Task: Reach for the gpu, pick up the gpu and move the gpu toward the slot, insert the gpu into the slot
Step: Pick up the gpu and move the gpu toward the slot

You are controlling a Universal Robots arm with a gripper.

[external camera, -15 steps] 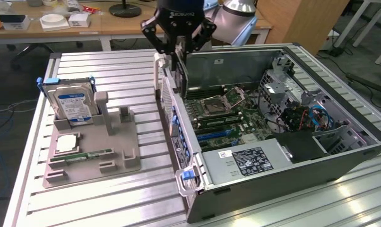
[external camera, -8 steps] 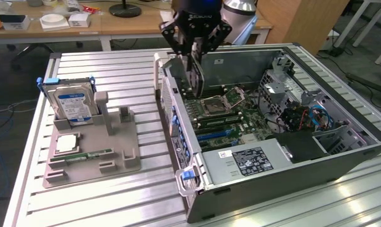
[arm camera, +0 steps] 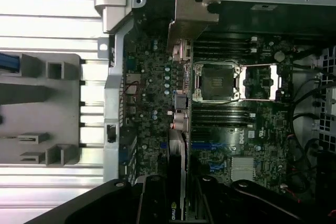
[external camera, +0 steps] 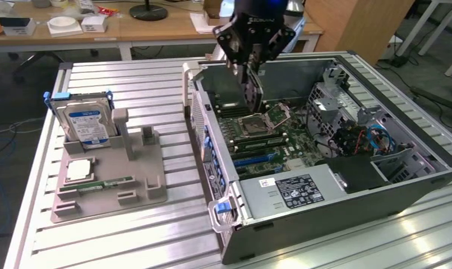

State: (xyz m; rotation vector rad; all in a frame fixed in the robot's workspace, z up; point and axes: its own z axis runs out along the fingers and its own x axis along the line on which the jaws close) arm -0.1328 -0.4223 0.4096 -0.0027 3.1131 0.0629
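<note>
Gripper [external camera: 249, 68] pinching thin flat gpu [external camera: 254, 92], card hanging upright over open boxy metal case [external camera: 323, 216], seemingly clear of case walls.

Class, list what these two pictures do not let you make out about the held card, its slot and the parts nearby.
- Exterior view: the gpu hangs edge-on from the gripper, so its faces are unreadable.
- Wrist view: the slot under the gpu, covered by the card itself.
- Exterior view: the hard drive label text, too small.
- Wrist view: the grey holder, cut off by the picture's edge.
</note>
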